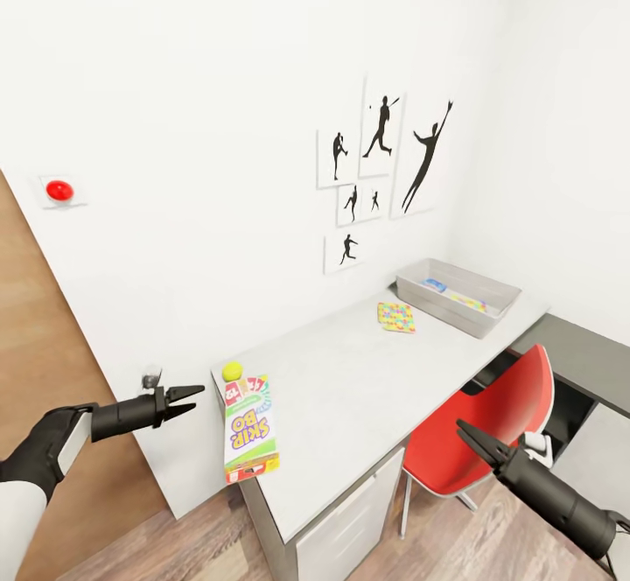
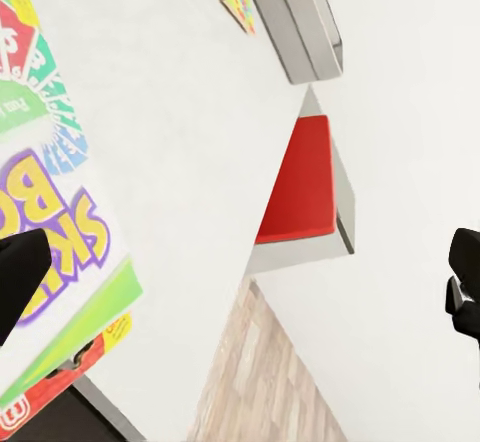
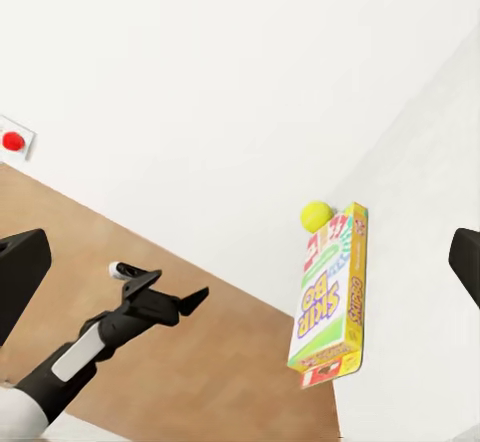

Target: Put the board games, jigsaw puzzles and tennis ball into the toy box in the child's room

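Toys are spread along the table [image 1: 350, 388] in front of you. The SKIP BO game box [image 1: 248, 428] lies flat at the near left corner, its near end reaching the table edge. The tennis ball [image 1: 232, 371] sits at the box's far end, touching or just beside it, close to the wall. One jigsaw puzzle [image 1: 395, 317] lies flat further along the table, near the toy box [image 1: 420, 295] but apart from it. The toy box stands at the far end of the table by the corner of the room; inside it you can see a blue item and a multicoloured flat item, too small to identify with certainty.

Your left gripper [image 1: 185, 399] hangs off the table's left end, level with the ball, fingers apart and holding nothing. Your right gripper [image 1: 477, 443] is low on the right, in front of the red chair [image 1: 490, 415], fingers likewise apart and empty. The chair is tucked against the table's front edge. Sports pictures [image 1: 381, 170] hang on the wall above the table, and a red button [image 1: 59, 190] is mounted on the wall to the left.
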Tool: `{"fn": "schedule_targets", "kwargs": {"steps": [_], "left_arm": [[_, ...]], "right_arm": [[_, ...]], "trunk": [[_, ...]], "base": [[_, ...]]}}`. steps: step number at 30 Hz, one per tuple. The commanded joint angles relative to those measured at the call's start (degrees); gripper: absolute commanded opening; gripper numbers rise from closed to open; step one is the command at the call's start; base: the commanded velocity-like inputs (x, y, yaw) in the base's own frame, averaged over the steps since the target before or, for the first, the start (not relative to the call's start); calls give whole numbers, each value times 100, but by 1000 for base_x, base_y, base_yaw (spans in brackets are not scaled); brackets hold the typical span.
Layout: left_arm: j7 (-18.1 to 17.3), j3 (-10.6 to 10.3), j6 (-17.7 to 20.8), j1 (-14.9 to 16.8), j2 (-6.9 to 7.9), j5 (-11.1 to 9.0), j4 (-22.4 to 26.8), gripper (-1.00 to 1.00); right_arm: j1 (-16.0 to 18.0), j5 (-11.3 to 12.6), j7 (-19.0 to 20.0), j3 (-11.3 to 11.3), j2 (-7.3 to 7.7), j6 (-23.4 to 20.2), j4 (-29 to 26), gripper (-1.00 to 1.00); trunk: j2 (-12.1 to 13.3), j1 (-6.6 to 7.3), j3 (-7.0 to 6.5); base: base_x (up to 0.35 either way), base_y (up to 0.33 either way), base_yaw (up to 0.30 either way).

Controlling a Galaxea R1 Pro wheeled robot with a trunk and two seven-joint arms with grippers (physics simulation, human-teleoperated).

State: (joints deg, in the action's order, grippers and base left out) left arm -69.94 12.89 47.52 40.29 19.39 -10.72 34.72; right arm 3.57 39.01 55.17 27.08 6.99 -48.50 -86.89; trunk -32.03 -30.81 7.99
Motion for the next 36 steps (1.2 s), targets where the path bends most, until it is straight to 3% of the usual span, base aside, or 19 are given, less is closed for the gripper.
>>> {"fn": "schedule_targets", "kwargs": {"steps": [1, 8, 13, 16, 30, 36], "left_arm": [[10, 3, 42, 5, -1, -16, -4, 100], [54, -4, -3, 5, -32, -13, -17, 100], [113, -5, -19, 5, -32, -10, -23, 100], [123, -6, -25, 5, -32, -10, -26, 100], [99, -6, 12, 5, -7, -23, -27, 100], [30, -1, 41, 5, 15, -38, -27, 100]], "right_arm": [[-26, 9, 12, 20, -13, -128, -77, 100], [-89, 90, 34, 235, -93, -391, -205, 100], [-93, 515, 47, 268, -100, -427, -219, 100], [-94, 607, 47, 270, -101, -437, -221, 100], [-94, 661, 41, 271, -108, -567, -178, 100], [-94, 654, 30, 277, -110, -827, -154, 100]], "trunk": [[-51, -25, 29], [-332, -178, 155], [-533, -288, 244], [-653, -354, 298], [-1214, -662, 550], [-1455, -793, 657]], "base": [[0, 0, 0], [0, 0, 0], [0, 0, 0], [0, 0, 0], [0, 0, 0], [0, 0, 0]]}}
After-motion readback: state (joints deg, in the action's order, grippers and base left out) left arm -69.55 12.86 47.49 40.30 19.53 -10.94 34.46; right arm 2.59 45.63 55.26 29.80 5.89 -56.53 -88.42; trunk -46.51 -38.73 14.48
